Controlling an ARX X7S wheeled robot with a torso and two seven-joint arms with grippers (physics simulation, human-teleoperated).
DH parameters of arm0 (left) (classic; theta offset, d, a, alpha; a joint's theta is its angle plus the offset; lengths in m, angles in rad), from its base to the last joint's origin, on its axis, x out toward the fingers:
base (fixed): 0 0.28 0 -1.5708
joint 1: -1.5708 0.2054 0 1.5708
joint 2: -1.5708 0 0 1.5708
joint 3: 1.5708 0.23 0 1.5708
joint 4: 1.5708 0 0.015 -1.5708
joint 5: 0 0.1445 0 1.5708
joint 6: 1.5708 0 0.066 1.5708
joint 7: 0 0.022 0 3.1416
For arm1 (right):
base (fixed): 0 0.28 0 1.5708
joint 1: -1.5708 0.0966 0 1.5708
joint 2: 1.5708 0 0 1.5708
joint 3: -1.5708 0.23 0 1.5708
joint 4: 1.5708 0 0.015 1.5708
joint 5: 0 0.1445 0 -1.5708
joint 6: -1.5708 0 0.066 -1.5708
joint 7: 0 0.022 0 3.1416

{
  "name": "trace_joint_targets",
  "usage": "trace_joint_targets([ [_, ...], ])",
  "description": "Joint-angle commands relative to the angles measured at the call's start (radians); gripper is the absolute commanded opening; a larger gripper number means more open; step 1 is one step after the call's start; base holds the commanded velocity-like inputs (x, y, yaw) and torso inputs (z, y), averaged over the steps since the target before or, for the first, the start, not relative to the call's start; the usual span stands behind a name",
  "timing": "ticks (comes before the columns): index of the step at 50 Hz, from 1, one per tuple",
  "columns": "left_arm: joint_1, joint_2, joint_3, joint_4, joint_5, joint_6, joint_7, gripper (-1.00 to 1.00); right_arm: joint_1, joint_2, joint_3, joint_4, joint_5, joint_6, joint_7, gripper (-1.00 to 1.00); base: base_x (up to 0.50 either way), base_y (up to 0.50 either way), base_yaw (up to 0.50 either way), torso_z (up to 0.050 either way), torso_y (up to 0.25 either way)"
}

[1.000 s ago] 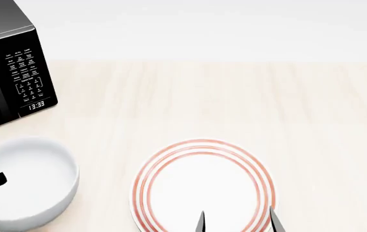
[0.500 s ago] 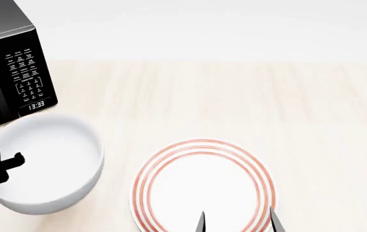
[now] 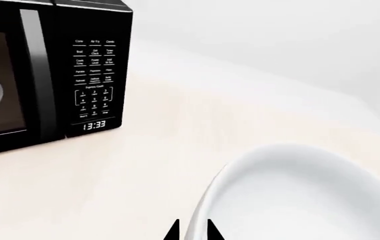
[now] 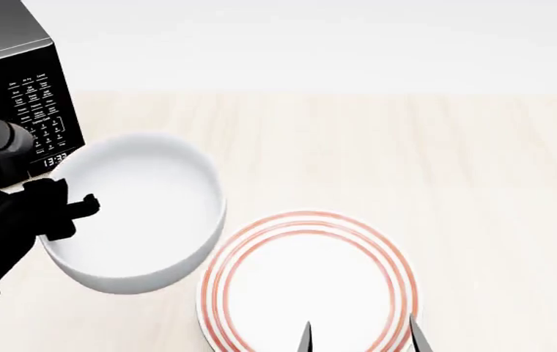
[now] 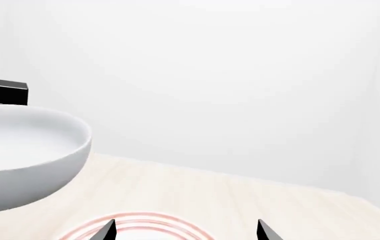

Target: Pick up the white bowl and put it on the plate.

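Right gripper (image 4: 360,335) — nearest; two dark fingertips spread wide apart over the near edge of the plate (image 4: 307,282), holding nothing, touching nothing visible.

Plate — round, flat on the pale wooden table (image 4: 474,169), red rings facing up; no long axis.

Left gripper (image 4: 68,213) — black fingers pinched on the left rim of the white bowl (image 4: 141,213); in the left wrist view the two fingertips (image 3: 173,231) straddle the bowl's wall, one inside and one outside, narrowly parted by the wall's thickness.

White bowl — held above the table, mouth up and slightly tilted, just left of the plate, its lower right edge overlapping the plate's rim in the head view.

Microwave (image 4: 20,103) — black, far left, behind the bowl.
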Motion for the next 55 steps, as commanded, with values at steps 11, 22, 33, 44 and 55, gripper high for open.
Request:
trace_joint_targets([
  [11, -0.124, 0.102, 0.087, -0.095, 0.004, 0.030, 0.016, -1.00, 0.005, 0.006, 0.003, 0.016, 0.014, -0.014, 0.001, 1.00, 0.00, 0.00, 0.00, 0.000, 0.001],
  [22, -0.126, 0.131, 0.126, -0.116, 0.010, 0.043, 0.019, -1.00, 0.007, 0.008, -0.001, 0.018, 0.016, -0.012, 0.002, 1.00, 0.00, 0.00, 0.00, 0.000, 0.001],
  [33, -0.127, 0.166, 0.193, -0.146, 0.021, 0.053, 0.034, -1.00, 0.010, 0.010, 0.001, 0.025, 0.019, -0.013, 0.005, 1.00, 0.00, 0.00, 0.00, 0.000, 0.000],
  [44, -0.148, 0.214, 0.234, -0.222, 0.022, 0.103, 0.050, -1.00, 0.011, 0.012, -0.005, 0.034, 0.015, -0.019, 0.008, 1.00, 0.00, 0.00, 0.00, 0.000, 0.001],
  [55, -0.163, 0.236, 0.286, -0.292, 0.015, 0.157, 0.062, -1.00, 0.010, 0.015, -0.005, 0.034, 0.016, -0.022, 0.011, 1.00, 0.00, 0.00, 0.00, 0.000, 0.000],
])
